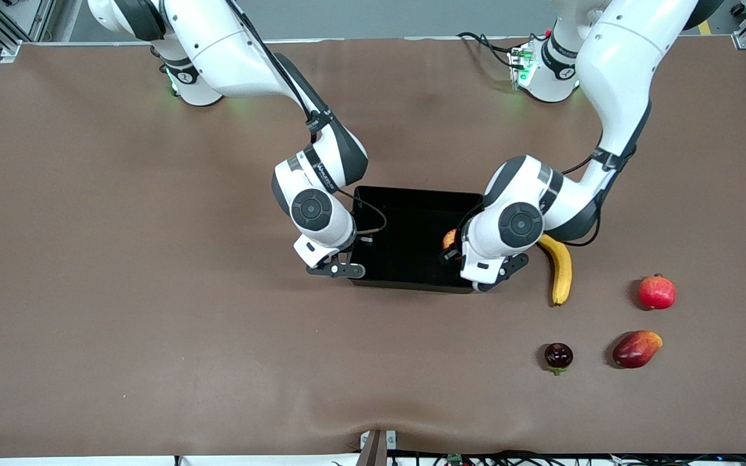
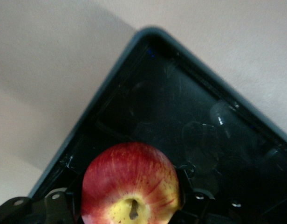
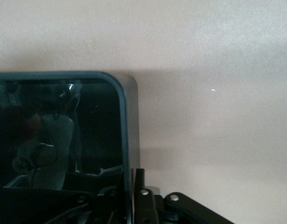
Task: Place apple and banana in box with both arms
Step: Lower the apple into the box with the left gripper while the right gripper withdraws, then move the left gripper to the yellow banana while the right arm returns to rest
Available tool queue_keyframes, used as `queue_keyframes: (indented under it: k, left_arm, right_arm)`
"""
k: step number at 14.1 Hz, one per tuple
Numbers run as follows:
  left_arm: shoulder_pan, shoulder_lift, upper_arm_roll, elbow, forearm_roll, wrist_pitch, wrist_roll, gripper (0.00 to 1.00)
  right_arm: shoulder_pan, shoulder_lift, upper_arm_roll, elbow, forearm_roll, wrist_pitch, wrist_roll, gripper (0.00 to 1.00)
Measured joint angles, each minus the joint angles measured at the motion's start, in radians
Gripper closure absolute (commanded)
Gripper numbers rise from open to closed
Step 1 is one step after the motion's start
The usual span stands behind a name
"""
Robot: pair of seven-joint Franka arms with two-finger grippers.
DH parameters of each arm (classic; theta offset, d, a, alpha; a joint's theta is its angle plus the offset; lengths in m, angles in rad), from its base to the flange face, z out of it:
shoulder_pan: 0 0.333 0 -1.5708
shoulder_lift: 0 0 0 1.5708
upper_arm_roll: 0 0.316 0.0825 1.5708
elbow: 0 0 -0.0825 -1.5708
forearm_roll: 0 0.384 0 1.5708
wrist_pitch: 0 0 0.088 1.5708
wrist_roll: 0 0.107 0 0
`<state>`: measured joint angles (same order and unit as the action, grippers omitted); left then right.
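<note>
The black box (image 1: pixel 412 192) sits mid-table. My left gripper (image 1: pixel 454 251) hangs over the box's inside, near the wall at the left arm's end, shut on the red and yellow apple (image 1: pixel 449 239). In the left wrist view the apple (image 2: pixel 130 184) fills the jaws (image 2: pixel 132 198) above the box floor (image 2: pixel 181 107). The banana (image 1: pixel 561 268) lies on the table beside the box, toward the left arm's end. My right gripper (image 1: pixel 353 257) is at the box's wall at the right arm's end. In the right wrist view that wall (image 3: pixel 126 130) runs between its fingers (image 3: pixel 140 186).
Toward the left arm's end lie a solid red round fruit (image 1: pixel 656 292), an elongated red-orange fruit (image 1: pixel 636 349) and a small dark purple fruit (image 1: pixel 558 356), all nearer the front camera than the banana. Brown table (image 1: pixel 153 291) surrounds the box.
</note>
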<state>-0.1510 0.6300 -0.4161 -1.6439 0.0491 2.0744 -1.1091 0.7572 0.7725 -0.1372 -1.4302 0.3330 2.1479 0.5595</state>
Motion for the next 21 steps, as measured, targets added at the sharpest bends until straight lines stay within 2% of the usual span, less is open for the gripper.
queue_keyframes:
  k: [6,8,9,10,11,14,16,19,21]
  left_arm:
    - [-0.026,0.029,0.0,-0.022,0.032,0.0,-0.059,1.0]
    - [-0.03,0.054,0.001,-0.023,0.055,0.006,-0.085,0.9]
    - [-0.033,0.065,0.001,-0.023,0.06,0.013,-0.093,0.77]
    - [-0.036,0.074,0.001,-0.023,0.062,0.021,-0.096,0.43]
    - [-0.039,0.08,0.001,-0.023,0.063,0.028,-0.098,0.0]
    - [-0.041,0.082,0.002,-0.014,0.063,0.043,-0.102,0.0]
    - [-0.034,0.071,0.003,0.011,0.064,0.044,-0.103,0.0]
    - [-0.004,-0.008,0.005,0.047,0.07,0.031,-0.091,0.0]
    - [0.041,-0.086,0.007,0.06,0.071,-0.023,-0.032,0.0]
  right_arm:
    - [-0.011,-0.003,-0.037,0.024,0.0,0.041,0.0,0.0]
    - [-0.034,-0.026,-0.044,0.048,0.0,0.038,0.0,0.0]
    - [-0.05,-0.05,-0.045,0.057,0.0,0.02,-0.001,0.0]
    - [-0.067,-0.084,-0.046,0.064,0.0,-0.014,0.0,0.0]
    - [-0.087,-0.125,-0.046,0.07,0.0,-0.061,0.0,0.0]
    - [-0.165,-0.268,-0.045,0.077,-0.005,-0.231,-0.001,0.0]
    - [-0.241,-0.358,-0.023,0.077,-0.025,-0.335,-0.003,0.0]
    - [-0.417,-0.466,0.086,0.076,-0.1,-0.451,-0.004,0.0]
    - [-0.517,-0.515,0.153,0.073,-0.164,-0.498,-0.022,0.0]
